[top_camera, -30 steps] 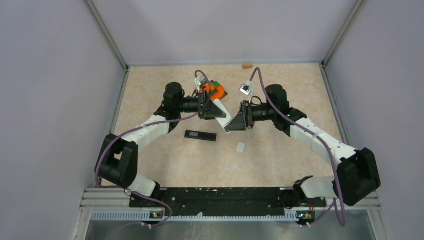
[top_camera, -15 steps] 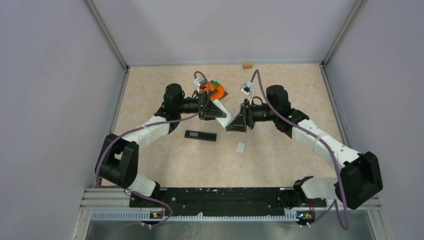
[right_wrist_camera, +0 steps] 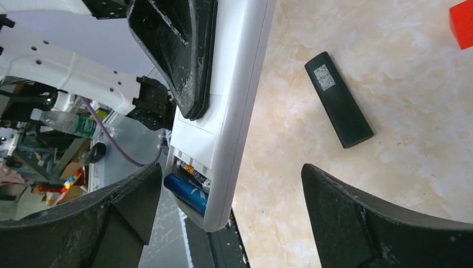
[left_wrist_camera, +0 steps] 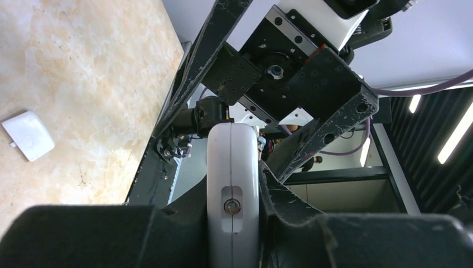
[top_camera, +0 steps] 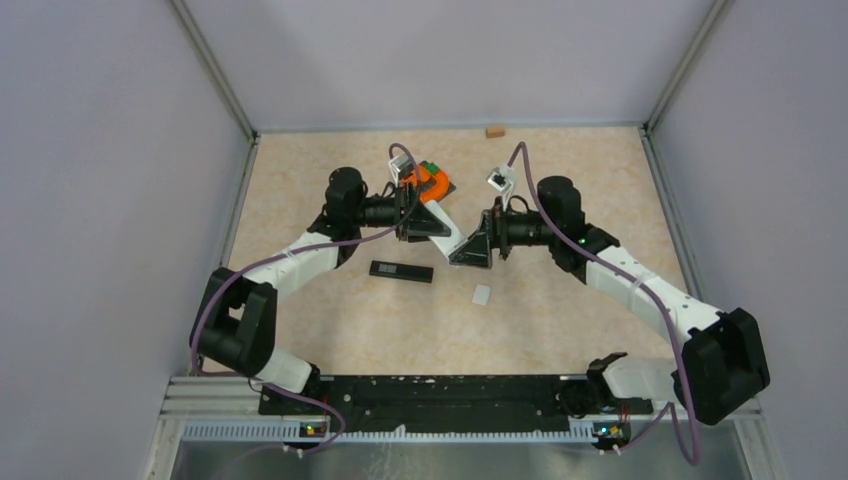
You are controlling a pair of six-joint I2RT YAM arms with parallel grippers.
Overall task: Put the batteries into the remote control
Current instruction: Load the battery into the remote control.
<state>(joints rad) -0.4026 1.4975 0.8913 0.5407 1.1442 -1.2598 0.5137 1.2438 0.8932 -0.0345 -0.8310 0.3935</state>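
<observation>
My left gripper (top_camera: 432, 222) is shut on the white remote control (top_camera: 452, 238) and holds it above the table; the left wrist view shows its narrow end (left_wrist_camera: 232, 184) clamped between both fingers. The right gripper (top_camera: 471, 249) stands wide open on either side of the remote's lower end (right_wrist_camera: 223, 111) without touching it. The battery compartment there is uncovered. In it lies a blue battery (right_wrist_camera: 187, 192), and beside it a second battery (right_wrist_camera: 193, 172) with orange marks. The left finger (right_wrist_camera: 178, 50) presses the remote's back.
A black remote (top_camera: 401, 271) lies on the table under the arms, also in the right wrist view (right_wrist_camera: 338, 99). A small white cover (top_camera: 481, 294) lies nearer the front. An orange item with red and green blocks (top_camera: 431, 180) sits behind the left gripper. A small wooden block (top_camera: 493, 131) is at the back wall.
The right gripper's jaws have opened wide around the remote's end, and the right arm has shifted slightly right. The left arm and the remote have stayed put.
</observation>
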